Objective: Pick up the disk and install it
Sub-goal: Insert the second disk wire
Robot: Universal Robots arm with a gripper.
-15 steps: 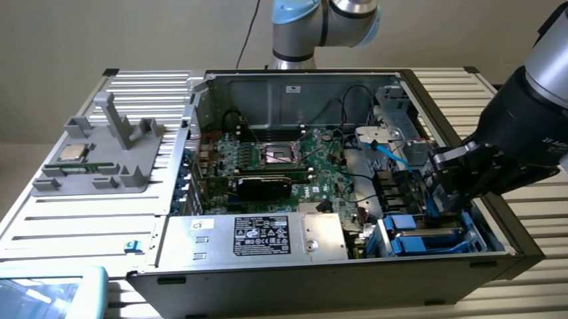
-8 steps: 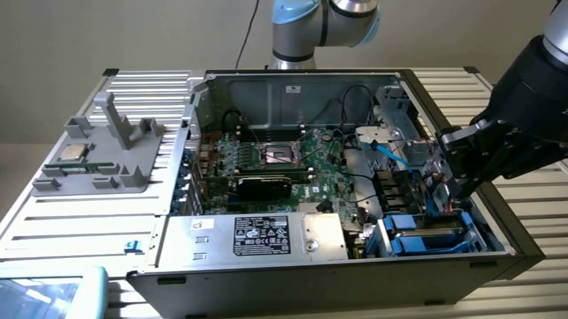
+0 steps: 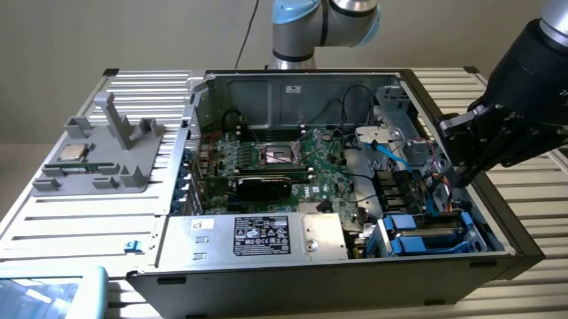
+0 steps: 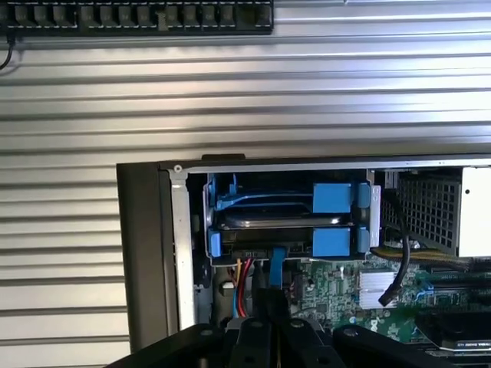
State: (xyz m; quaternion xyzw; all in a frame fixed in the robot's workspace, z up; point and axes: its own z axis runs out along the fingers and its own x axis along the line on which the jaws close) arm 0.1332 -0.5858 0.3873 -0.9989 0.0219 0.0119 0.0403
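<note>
With the disk (image 4: 280, 221) already lying in its blue frame inside the drive bay (image 3: 424, 234) at the case's corner, I judge installation near done; my gripper (image 3: 457, 179) hovers just beside it, jaws together, holding nothing.

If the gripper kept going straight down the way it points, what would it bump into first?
Probably the cables beside the drive bay. The shut gripper points down into the open case, just short of the disk sitting in its blue frame. Depth is hard to judge, so it might reach the board underneath instead.
</note>
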